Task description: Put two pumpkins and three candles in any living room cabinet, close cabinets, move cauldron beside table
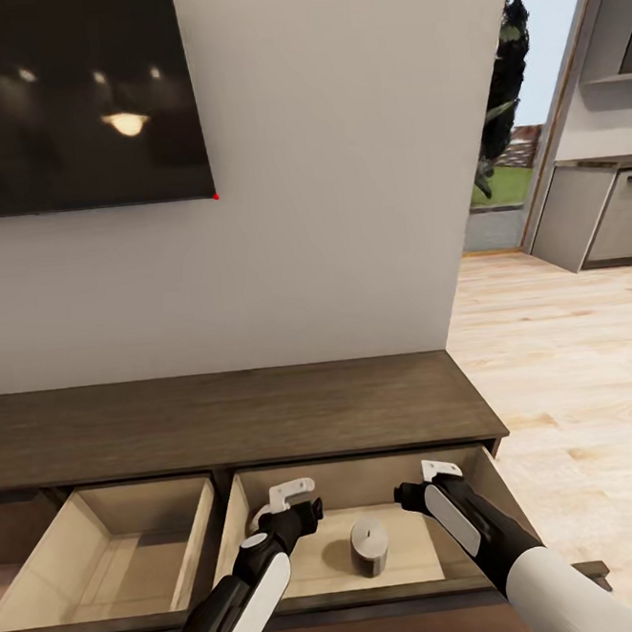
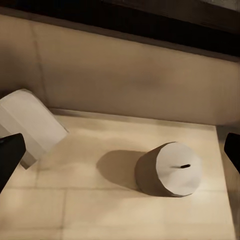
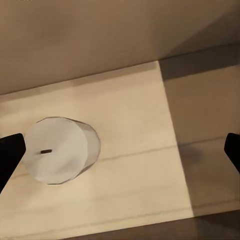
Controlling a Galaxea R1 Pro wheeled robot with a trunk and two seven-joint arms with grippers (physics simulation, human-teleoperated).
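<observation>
The long dark brown cabinet [image 1: 239, 419] stands against the wall with two drawers pulled out. One pale grey candle [image 1: 370, 545] stands upright on the pale wood floor of the right drawer [image 1: 234, 529]. My left gripper [image 1: 300, 511] hangs open over that drawer, just left of the candle. My right gripper [image 1: 416, 491] hangs open just right of it. In the left wrist view the candle [image 2: 170, 169] lies below my spread left gripper [image 2: 120, 152]. The right wrist view has the candle [image 3: 59, 149] off to one side of my open right gripper [image 3: 120, 152]. No pumpkins are in sight.
The left drawer [image 1: 196, 537] stands open with a bare pale interior. A black TV [image 1: 72, 98] hangs on the wall above the cabinet. Light wood floor [image 1: 571, 380] runs past the cabinet's right end towards grey kitchen units [image 1: 599, 214].
</observation>
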